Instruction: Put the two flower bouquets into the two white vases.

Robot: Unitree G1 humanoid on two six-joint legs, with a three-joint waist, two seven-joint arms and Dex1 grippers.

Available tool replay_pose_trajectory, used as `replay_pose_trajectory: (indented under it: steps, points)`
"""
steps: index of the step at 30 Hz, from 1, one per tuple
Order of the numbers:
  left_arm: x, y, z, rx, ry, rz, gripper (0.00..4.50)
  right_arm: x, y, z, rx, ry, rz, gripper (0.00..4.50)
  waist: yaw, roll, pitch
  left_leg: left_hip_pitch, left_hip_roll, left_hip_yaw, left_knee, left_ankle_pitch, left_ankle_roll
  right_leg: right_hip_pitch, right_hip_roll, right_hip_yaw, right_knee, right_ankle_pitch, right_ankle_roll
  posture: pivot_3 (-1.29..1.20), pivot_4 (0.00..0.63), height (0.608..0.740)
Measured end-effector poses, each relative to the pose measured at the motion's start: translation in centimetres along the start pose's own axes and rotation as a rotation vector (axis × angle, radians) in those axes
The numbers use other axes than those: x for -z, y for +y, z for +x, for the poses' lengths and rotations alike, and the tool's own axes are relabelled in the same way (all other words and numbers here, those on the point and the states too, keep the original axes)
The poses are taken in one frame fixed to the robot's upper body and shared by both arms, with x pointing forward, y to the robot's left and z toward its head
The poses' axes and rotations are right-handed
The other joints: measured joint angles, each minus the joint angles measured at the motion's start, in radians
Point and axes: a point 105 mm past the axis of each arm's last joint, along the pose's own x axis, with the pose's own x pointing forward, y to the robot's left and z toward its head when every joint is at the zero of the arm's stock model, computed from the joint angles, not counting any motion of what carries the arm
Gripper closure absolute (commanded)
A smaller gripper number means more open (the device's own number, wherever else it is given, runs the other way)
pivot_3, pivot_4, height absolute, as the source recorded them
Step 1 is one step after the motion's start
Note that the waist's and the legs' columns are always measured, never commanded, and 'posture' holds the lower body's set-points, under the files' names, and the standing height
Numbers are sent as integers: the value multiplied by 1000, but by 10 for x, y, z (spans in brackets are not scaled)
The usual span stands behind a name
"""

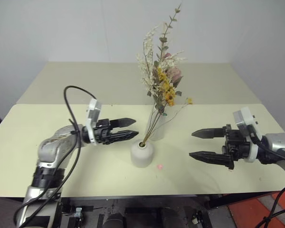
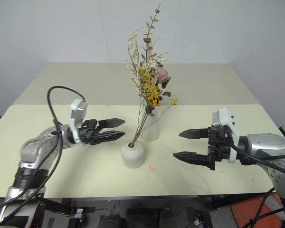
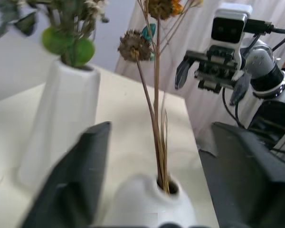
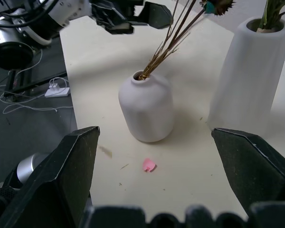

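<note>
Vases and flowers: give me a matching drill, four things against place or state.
Things:
1. tall vase
2. short vase
3. pink petal
4. right pincer

States:
A. loose on the table
B. holds the thin brown stems
C. open, empty
D. holds the big bunch

Pairs: 1-D, 2-B, 3-A, 4-C

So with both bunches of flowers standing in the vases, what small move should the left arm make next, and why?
Probably draw the left gripper straight back from the short vase. Its fingers are open beside the thin brown stems, which already stand in that vase's hole, and the larger bouquet sits in the tall vase. Nothing seems left to place.
</note>
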Motion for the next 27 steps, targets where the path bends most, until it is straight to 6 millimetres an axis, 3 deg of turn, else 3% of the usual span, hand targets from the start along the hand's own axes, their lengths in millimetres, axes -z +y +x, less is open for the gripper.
replay_pose_trajectory:
  steps: [7, 16, 20, 27]
  points:
    - [-3, 3, -43, -150, 77, 43, 40, 0, -4, 1, -4, 0, -15, 0, 1, 0, 0, 0, 0, 0, 0, 0, 0, 0, 0, 0, 0, 0, 0, 0, 150, 740]
    - [-27, 0, -96, -243, 232, 167, 40, 16, -7, -9, 27, 16, 31, 0, 2, 0, 0, 0, 0, 1, -1, 0, 0, -1, 0, 0, 0, 0, 0, 0, 150, 740]
    - [-21, -9, -106, -238, 290, 160, 40, 20, -16, -16, 84, 16, 42, 0, 1, 0, 0, 0, 1, 1, -2, 0, 0, -1, 0, 0, 0, -1, 0, 0, 150, 740]
    - [-23, -19, -97, -216, 284, 201, 40, 17, -22, -21, 118, 15, 17, 0, 1, 0, 0, 0, 1, 1, -1, 0, 0, -1, 0, 0, 0, -1, 0, 0, 150, 740]
